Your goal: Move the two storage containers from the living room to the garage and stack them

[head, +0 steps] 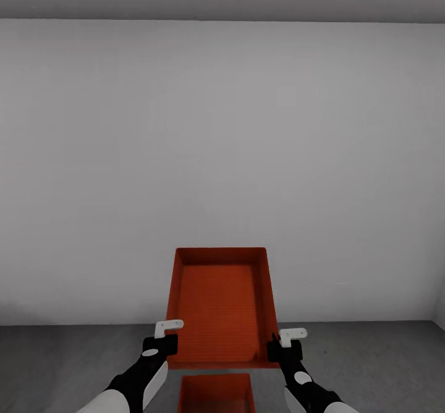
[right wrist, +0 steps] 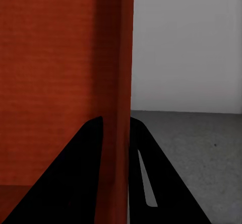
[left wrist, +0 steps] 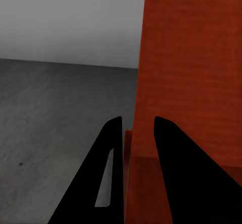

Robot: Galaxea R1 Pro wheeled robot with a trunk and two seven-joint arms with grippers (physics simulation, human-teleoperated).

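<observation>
You are holding the upper container in the air with both grippers, the left gripper and right gripper each clamping a side wall, above the lower container on the grey floor. Next, you are likely lowering it squarely to stack.

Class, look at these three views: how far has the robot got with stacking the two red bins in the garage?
Done: one container sits low on the grey concrete floor, by the white wall. In hand: the other container is held above it, the left hand and right hand each clamped on a side wall, as both wrist views show. Left: lower it onto the bottom one and release.
</observation>
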